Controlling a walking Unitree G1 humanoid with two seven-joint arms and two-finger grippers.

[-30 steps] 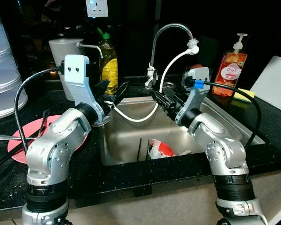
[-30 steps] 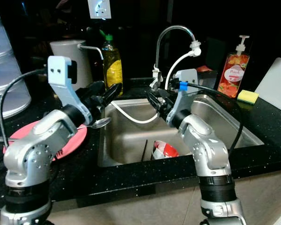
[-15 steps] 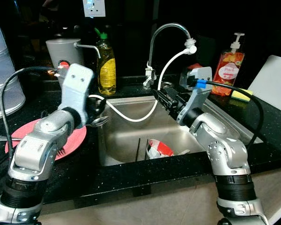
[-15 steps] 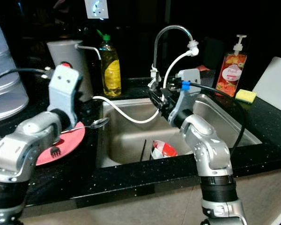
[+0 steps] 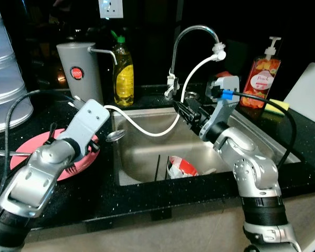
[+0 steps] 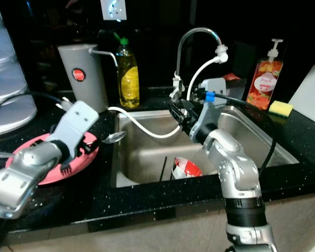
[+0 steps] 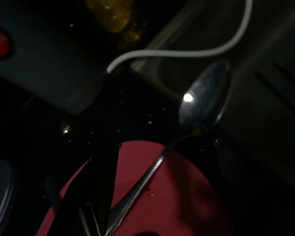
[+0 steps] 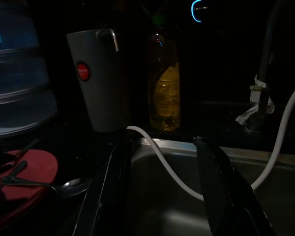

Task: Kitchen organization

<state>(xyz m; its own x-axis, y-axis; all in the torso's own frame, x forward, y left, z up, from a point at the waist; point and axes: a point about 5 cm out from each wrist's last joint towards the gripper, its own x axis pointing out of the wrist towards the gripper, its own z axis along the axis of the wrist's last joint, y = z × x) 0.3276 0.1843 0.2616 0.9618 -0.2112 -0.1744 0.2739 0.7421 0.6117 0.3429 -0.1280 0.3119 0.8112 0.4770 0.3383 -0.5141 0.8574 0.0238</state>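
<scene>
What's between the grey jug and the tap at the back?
In the left eye view, a yellow bottle with a green cap stands between the jug and the tap. A white hose runs lower down, over the sink.

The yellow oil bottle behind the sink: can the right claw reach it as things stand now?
Probably yes. The right claw is open over the sink, facing the yellow oil bottle. Between them lies the white hose, which may be brushed.
</scene>
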